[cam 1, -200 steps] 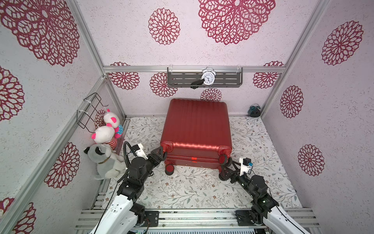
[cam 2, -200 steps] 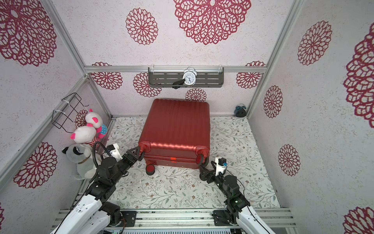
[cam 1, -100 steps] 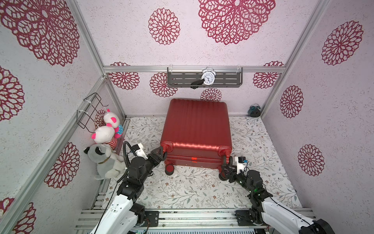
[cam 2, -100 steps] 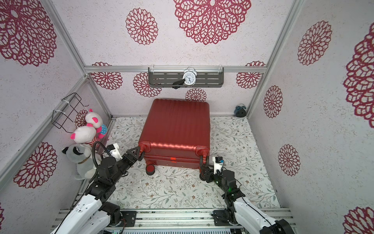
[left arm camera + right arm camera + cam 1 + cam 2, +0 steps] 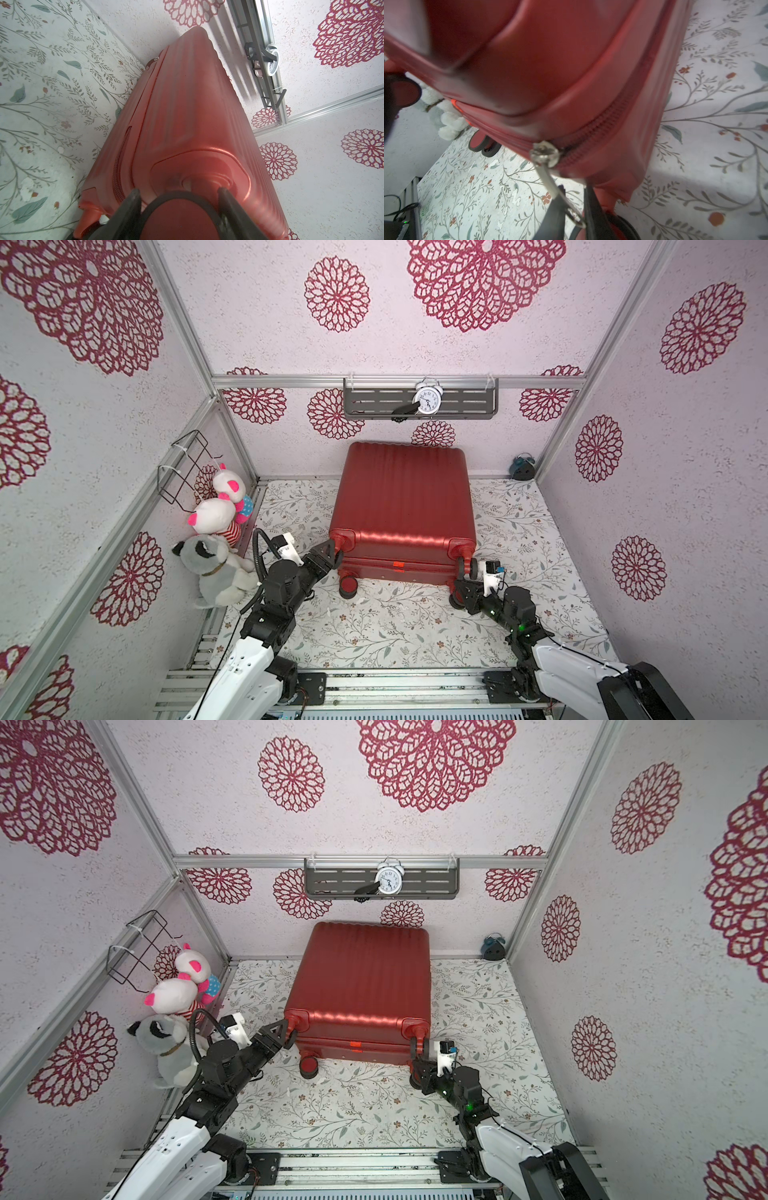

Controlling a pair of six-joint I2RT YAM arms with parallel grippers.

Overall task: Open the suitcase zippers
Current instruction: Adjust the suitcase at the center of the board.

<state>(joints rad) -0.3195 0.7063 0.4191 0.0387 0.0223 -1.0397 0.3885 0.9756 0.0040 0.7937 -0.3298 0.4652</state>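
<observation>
The red ribbed suitcase (image 5: 403, 497) (image 5: 365, 977) lies flat on the floral table, wheels toward me. My left gripper (image 5: 334, 553) (image 5: 178, 195) is at its near left corner, fingers pressed on either side of the upper red-and-black wheel (image 5: 178, 218). The dark red zipper track (image 5: 600, 128) (image 5: 117, 176) runs round the middle seam. Its silver slider (image 5: 544, 154) sits at the near right corner. My right gripper (image 5: 459, 583) (image 5: 574, 191) is there, jaws narrowed onto the hanging silver zipper pull (image 5: 550, 185).
Plush toys (image 5: 216, 547) are piled against the left wall beside my left arm, under a wire basket (image 5: 187, 468). A grey shelf with a white alarm clock (image 5: 426, 400) hangs on the back wall. A small blue clock (image 5: 523, 466) sits in the back right corner.
My right gripper moved in to the suitcase's near right corner and its jaws closed from wide open onto the zipper pull. The left arm stayed on the wheel.
</observation>
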